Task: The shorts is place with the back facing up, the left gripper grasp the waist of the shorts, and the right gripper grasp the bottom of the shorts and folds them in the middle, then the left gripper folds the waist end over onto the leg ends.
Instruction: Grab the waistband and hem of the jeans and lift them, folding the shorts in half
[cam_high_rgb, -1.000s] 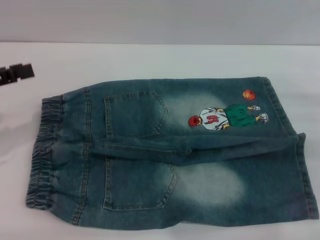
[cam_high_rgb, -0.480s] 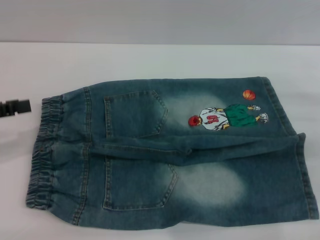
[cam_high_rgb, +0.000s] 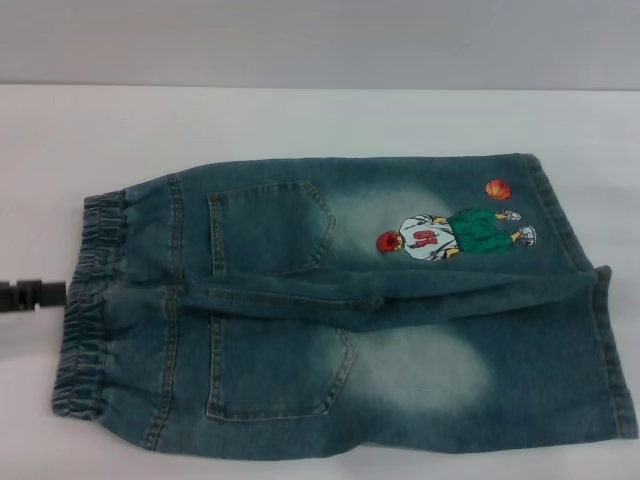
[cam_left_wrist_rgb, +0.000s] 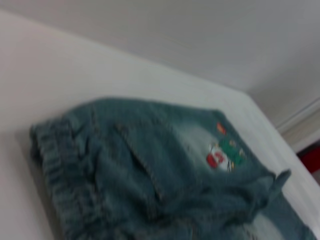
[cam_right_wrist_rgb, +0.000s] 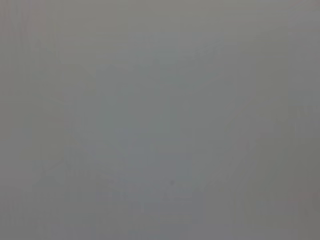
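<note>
Shorts (cam_high_rgb: 340, 310) lie flat on the white table (cam_high_rgb: 300, 120), back pockets up, with the near leg hem (cam_high_rgb: 620, 350) at the right and the ruffled waist (cam_high_rgb: 85, 310) at the left. Left gripper (cam_high_rgb: 30, 297) sits just beside the waist at mid-height, a black claw at the frame edge, holding nothing; how far it is open cannot be told. Right gripper is not in view. Risk, as a judgement: the claw could pinch only the top layer of the gathered band, or shove it into a bunch, leaving the fold crooked. Farther off, the embroidered player (cam_high_rgb: 455, 232) marks the far leg
</note>
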